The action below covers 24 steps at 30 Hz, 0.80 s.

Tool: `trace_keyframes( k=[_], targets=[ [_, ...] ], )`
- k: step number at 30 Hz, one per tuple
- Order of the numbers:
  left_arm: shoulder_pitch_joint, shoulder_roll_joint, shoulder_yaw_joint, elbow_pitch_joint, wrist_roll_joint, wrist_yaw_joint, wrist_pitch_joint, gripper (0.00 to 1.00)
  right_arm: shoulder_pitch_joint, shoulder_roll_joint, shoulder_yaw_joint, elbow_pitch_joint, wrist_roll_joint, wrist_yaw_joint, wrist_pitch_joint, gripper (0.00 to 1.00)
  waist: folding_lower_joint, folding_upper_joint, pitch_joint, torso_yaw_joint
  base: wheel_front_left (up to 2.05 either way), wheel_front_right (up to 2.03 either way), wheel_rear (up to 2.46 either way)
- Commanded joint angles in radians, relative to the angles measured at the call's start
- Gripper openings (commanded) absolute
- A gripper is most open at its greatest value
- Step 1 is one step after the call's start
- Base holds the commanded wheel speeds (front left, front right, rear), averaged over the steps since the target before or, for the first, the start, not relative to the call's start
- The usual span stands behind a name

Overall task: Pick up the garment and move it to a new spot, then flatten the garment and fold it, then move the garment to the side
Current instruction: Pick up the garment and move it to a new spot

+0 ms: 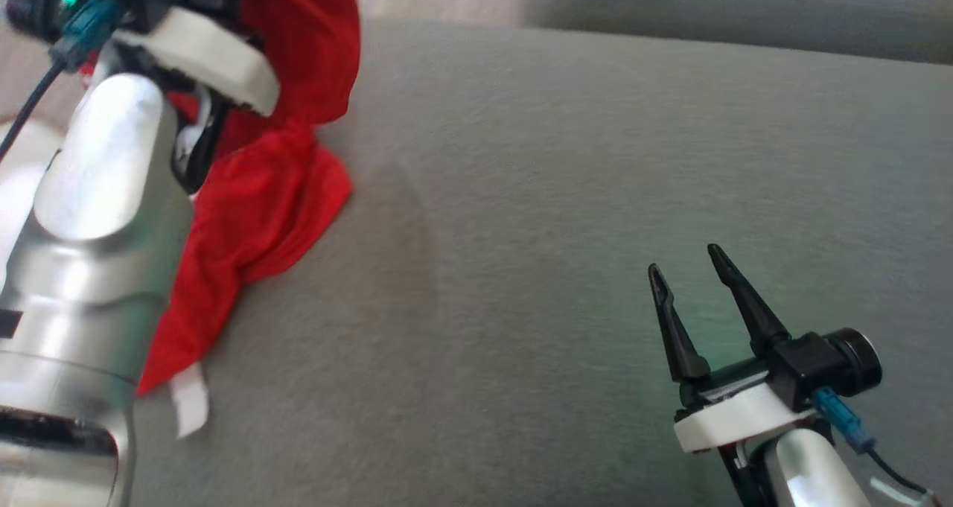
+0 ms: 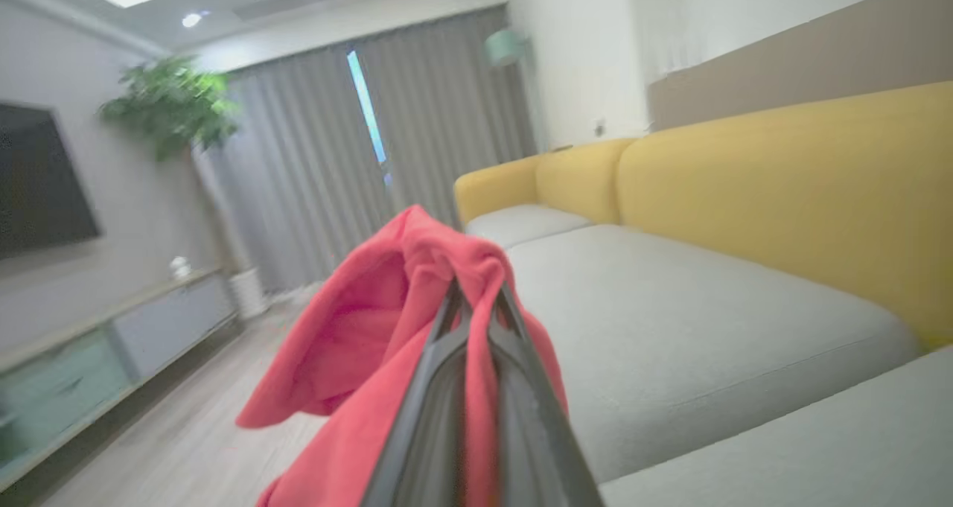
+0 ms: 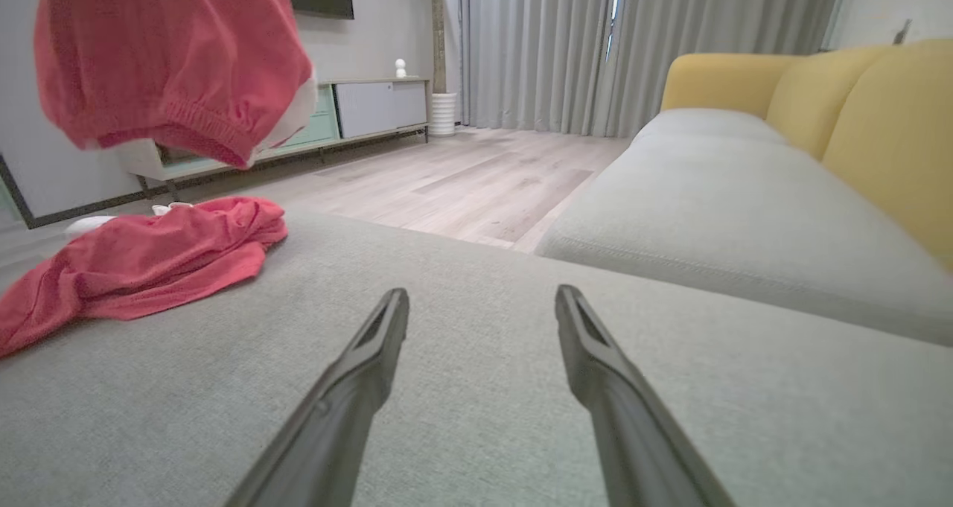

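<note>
In the head view, the silver left arm (image 1: 97, 217) is seen at the left edge, and its wrist is raised into the red garment (image 1: 260, 194). This garment is lifted up at the wrist, while another red garment is spread on the grey sofa seat (image 1: 521, 194), with a white label (image 1: 190, 399) lying at its near end. The right fingers (image 1: 672, 321) are held wide apart above the seat, nothing is held between them, and the garments are found well apart from them, far to their left. In the left wrist view, the left fingers (image 2: 428, 403) are pressed together on a fold of the garment (image 2: 372, 321). The cloth is bunched over their tips and is hung down on their left side. To the right of these fingers the grey seat (image 2: 670, 328) and the yellow backrest (image 2: 782, 187) are seen, and beyond their tips grey curtains (image 2: 313, 172) and a green plant (image 2: 171, 105) are shown, somewhat blurred. In the right wrist view, the right fingers (image 3: 365, 365) are opened wide just over the grey seat (image 3: 476, 418), and only bare fabric is seen between them. The garments are placed to the left of these fingers and beyond their tips; one is laid crumpled on the seat and the other is hung in the air above it. A wooden floor (image 3: 476, 187) is seen ahead of the tips.
</note>
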Motion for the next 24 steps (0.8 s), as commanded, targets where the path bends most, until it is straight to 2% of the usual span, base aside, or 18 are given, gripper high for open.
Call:
trace_keyframes(
  k=[1,8,16,20,24],
  targets=[
    [-0.065,0.045,0.022,-0.044,-0.008,0.002,0.005,0.00,-0.008,0.009,0.018,-0.036,0.008,-0.001,-0.006,1.00,0.0002,0.0000,-0.059,-0.080,0.00,0.00,0.00],
    [-0.047,0.076,-0.046,-0.289,-0.079,0.002,0.122,0.00,0.003,0.016,0.034,-0.051,0.052,-0.001,-0.006,1.00,0.0002,0.0000,-0.090,-0.262,0.00,0.00,0.00],
    [0.042,0.068,-0.090,-0.492,-0.156,0.010,0.256,0.00,-0.009,0.016,0.052,-0.073,0.105,-0.001,-0.006,1.00,0.0002,0.0000,-0.052,-0.477,0.00,0.00,0.00],
    [0.124,0.084,-0.150,-0.514,-0.140,0.015,0.296,0.00,-0.021,0.016,0.060,-0.083,0.123,-0.001,-0.006,1.00,0.0002,0.0000,-0.003,-0.566,0.00,0.00,0.00],
    [0.189,0.122,-0.231,-0.433,-0.063,0.013,0.269,0.00,-0.041,0.016,0.069,-0.092,0.147,-0.001,-0.006,1.00,0.0002,0.0000,0.054,-0.638,0.00,0.00,0.00]
  ],
)
